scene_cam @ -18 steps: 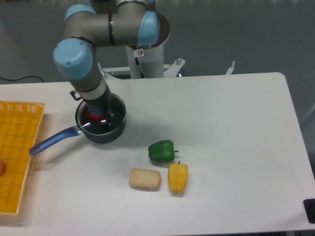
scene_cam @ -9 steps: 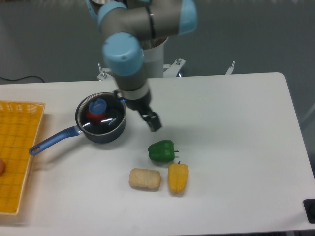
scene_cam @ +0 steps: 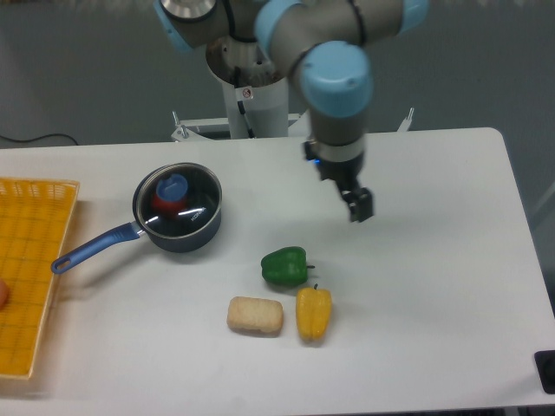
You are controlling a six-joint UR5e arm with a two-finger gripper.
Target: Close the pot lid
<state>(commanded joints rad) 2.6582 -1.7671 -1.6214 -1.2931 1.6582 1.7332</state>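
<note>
The dark navy pot (scene_cam: pixel 178 227) stands at the left-centre of the white table, its long blue handle (scene_cam: pixel 91 248) pointing toward the front left. The clear glass lid (scene_cam: pixel 192 210) rests flat on the pot's rim, its blue knob (scene_cam: pixel 173 185) at the centre, with something red showing through the glass. My gripper (scene_cam: pixel 360 206) hangs over the table well to the right of the pot, apart from everything and holding nothing. Its fingers are seen edge-on, so their gap does not show.
A green pepper (scene_cam: pixel 285 266), a yellow pepper (scene_cam: pixel 313 313) and a beige bread-like block (scene_cam: pixel 255 315) lie in front of the pot toward the centre. An orange basket (scene_cam: pixel 30 260) lies along the left edge. The arm's base (scene_cam: pixel 257 104) stands at the table's back.
The gripper left the lid on the pot and swung right across the table, from over the pot to the middle and on to the right of centre. Pot and lid stayed still.
</note>
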